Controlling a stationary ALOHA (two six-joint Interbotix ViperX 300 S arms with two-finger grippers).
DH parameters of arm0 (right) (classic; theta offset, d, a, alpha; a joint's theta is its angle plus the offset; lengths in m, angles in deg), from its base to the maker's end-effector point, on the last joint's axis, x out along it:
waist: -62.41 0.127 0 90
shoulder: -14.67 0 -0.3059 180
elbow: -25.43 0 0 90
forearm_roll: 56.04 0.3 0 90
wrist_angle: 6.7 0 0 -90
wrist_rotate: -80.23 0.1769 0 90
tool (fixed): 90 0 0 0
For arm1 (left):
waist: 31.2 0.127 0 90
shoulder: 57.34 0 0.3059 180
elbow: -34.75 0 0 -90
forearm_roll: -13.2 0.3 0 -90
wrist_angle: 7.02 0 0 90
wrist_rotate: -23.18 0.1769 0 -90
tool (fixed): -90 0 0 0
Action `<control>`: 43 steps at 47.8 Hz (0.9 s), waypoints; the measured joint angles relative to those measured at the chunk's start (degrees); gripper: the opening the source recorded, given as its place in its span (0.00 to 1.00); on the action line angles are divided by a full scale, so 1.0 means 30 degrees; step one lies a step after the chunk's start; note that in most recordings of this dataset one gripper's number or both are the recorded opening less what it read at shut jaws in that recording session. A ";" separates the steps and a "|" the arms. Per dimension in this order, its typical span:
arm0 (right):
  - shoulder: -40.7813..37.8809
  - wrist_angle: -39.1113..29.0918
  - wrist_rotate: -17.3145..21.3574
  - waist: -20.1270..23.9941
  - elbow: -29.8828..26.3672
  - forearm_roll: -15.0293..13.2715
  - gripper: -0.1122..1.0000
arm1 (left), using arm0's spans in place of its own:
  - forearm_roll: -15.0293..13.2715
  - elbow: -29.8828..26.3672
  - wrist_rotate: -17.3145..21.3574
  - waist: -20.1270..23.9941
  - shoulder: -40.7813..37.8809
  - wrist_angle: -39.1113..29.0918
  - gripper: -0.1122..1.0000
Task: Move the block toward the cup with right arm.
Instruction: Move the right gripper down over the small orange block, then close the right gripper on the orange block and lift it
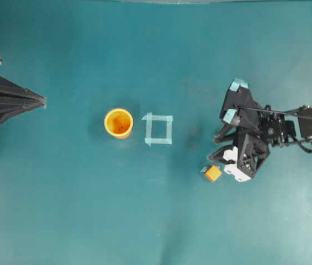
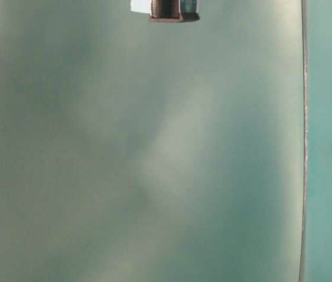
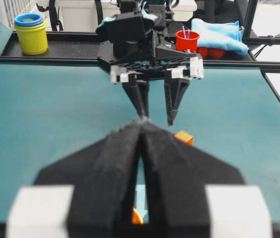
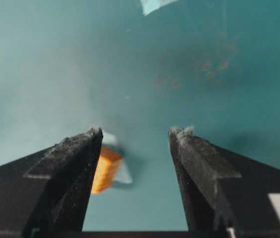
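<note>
Orange block (image 1: 213, 173), yellow-orange cup (image 1: 118, 122), teal table (image 1: 89, 210), black right gripper (image 1: 220, 148).

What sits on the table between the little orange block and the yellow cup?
In the overhead view, a square outline of pale tape lies between the block and the cup, beside the cup; the rest is bare table.

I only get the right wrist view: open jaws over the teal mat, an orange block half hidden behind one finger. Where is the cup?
Observer: In the overhead view the cup stands just left of the tape square. The block lies well right of both.
Operator: Is the block between the jaws?
Observer: No. Overhead it lies outside the gap, below the right gripper in the frame, close to its lower finger.
Operator: And the other arm?
Observer: The left gripper is shut at the left edge, pointing toward the cup but well apart from it.
</note>
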 measured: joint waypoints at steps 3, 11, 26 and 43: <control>-0.0117 -0.0146 0.1260 0.0322 -0.0117 0.0000 0.64 | 0.0000 0.0000 0.0000 0.0000 0.0000 0.0000 0.10; -0.0615 -0.1025 0.3223 0.0908 -0.0498 0.0000 0.64 | 0.0000 0.0000 0.0000 0.0000 0.0000 0.0000 0.10; -0.2314 -0.3486 0.4541 0.1230 -0.1904 0.0000 0.64 | 0.0000 0.0000 0.0000 0.0000 0.0029 0.0000 0.10; -0.3369 -0.5098 0.5801 0.1934 -0.2930 0.0000 0.64 | 0.0000 0.0000 -0.0205 0.0000 0.0000 -0.0117 0.10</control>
